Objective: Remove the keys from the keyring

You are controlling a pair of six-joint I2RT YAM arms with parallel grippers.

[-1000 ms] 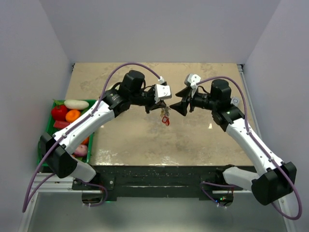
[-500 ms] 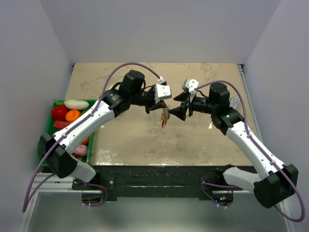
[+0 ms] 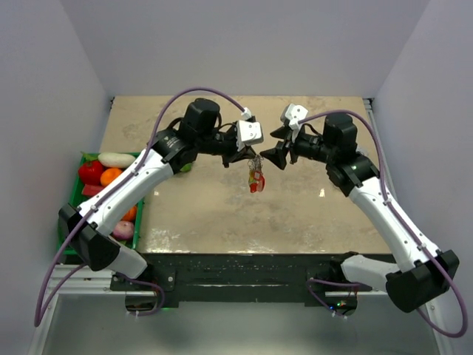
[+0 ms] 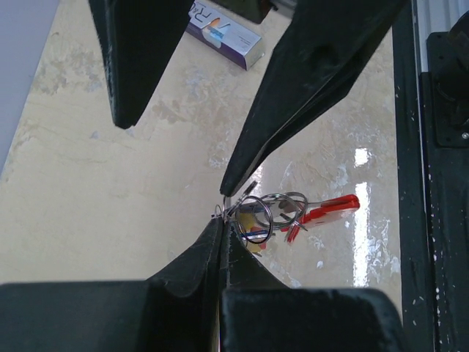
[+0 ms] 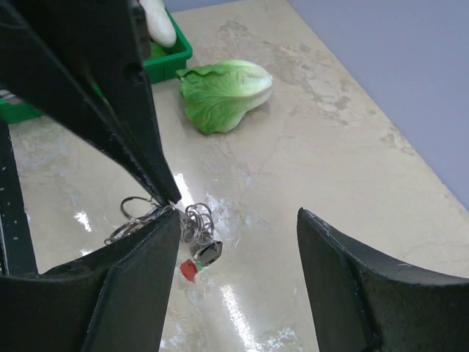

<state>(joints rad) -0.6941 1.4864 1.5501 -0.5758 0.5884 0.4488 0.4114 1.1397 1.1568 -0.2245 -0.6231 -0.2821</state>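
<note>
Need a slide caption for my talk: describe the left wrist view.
Left gripper shut on the keyring, red fob dangling over the table, right gripper open close by.

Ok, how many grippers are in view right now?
2. The left gripper is shut on the keyring over the table; the right gripper stands open just beside it.

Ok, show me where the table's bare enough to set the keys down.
Bare: the table from under the hanging keys to its near edge, and the far strip along the back wall. Crowded: the left side, by the lettuce and green bin.
</note>
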